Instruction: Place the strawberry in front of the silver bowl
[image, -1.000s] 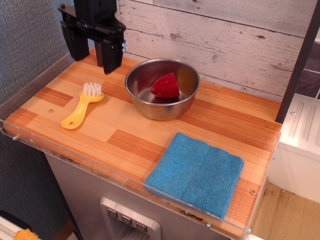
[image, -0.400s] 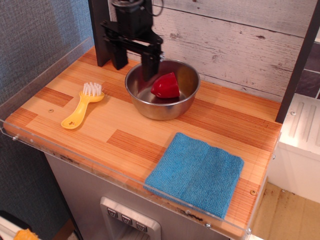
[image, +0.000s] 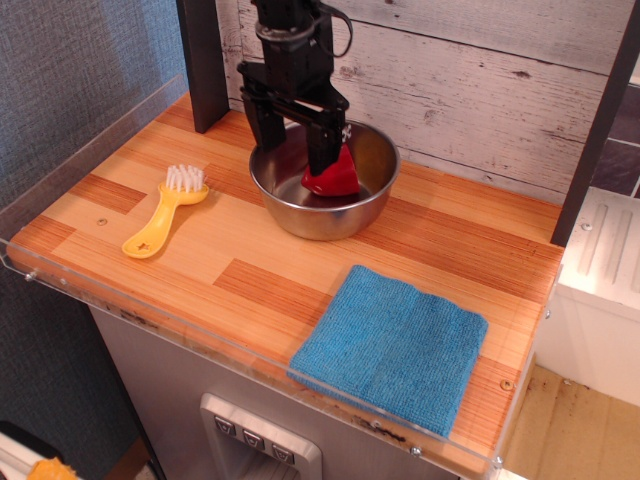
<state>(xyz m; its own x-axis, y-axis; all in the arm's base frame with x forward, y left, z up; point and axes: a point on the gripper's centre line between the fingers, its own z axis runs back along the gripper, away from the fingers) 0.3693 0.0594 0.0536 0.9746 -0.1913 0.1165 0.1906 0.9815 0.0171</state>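
The silver bowl (image: 325, 215) stands at the back middle of the wooden counter. The red strawberry (image: 338, 178) lies inside it, partly hidden by one finger. My black gripper (image: 293, 162) hangs over the left half of the bowl, open, with its fingertips down inside the rim. The right finger is right at the strawberry's left side, and the left finger is near the bowl's left wall. Nothing is held.
A yellow brush with white bristles (image: 163, 213) lies left of the bowl. A folded blue cloth (image: 390, 347) lies at the front right. A clear plastic lip (image: 150, 318) runs along the counter's front and left edges. A dark post (image: 203, 60) stands at the back left.
My gripper has moved right from the counter's back left corner to over the bowl and has come down into it beside the strawberry. Bowl and strawberry have not moved.
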